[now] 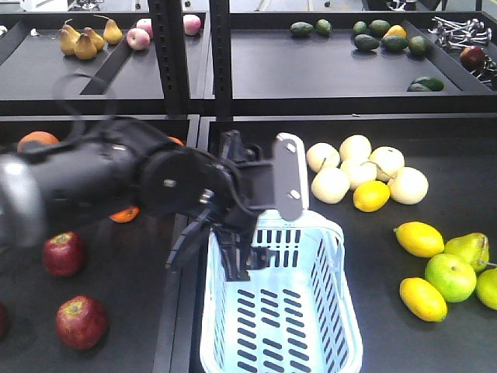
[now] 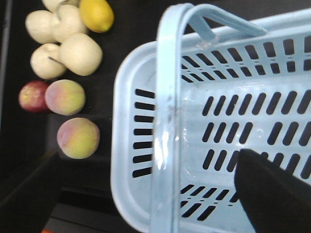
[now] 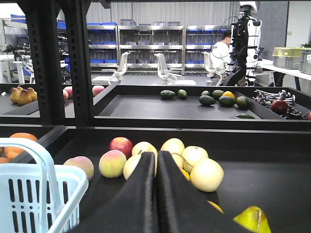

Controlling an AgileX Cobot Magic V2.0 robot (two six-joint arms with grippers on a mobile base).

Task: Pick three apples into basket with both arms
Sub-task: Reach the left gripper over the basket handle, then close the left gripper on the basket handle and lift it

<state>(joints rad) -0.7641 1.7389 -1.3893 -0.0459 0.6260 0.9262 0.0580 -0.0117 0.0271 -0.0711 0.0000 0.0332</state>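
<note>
Basket [image 1: 332, 289]: light blue, slotted, upright in the lower centre of the front view, at the left edge of the right tray [image 1: 388, 334]; its slotted base shows
Basket handle [image 2: 163, 121]: hoop raised, crossing the left wrist view from top to bottom
First apple [image 1: 64, 253]: dark red, on the left tray [image 1: 132, 311], left middle of the front view, apart from the basket
Second apple [image 1: 81, 322]: dark red, yellowish stem dimple showing, lower left, near the first apple
Third apple [image 1: 3, 319]: dark red sliver cut off by the left edge, beside the second apple
Left arm [image 1: 93, 175]: black with a silver-grey segment at the far left, reaching from the left edge to frame centre
Left gripper [image 1: 203, 268]: at the basket's upper-left corner; fingers spread apart and holding nothing, one finger [image 2: 272, 194] over the basket interior, the other outside the rim
Right gripper [image 3: 156, 155]: fingers pressed together with nothing between them, basket at the lower left of its view
Pale round fruits [image 1: 357, 171]: cluster right of centre, above the basket in frame
Lemons [image 1: 371, 196]: one touching the pale cluster, two more toward the right edge
Green apple [image 1: 450, 277]: far right, between the two lemons there
Peaches [image 2: 77, 137]: two, left of the basket in the left wrist view
Oranges [image 1: 37, 140]: left tray, partly hidden by the arm
Avocados [image 1: 380, 37]: upper shelf, top right
</note>
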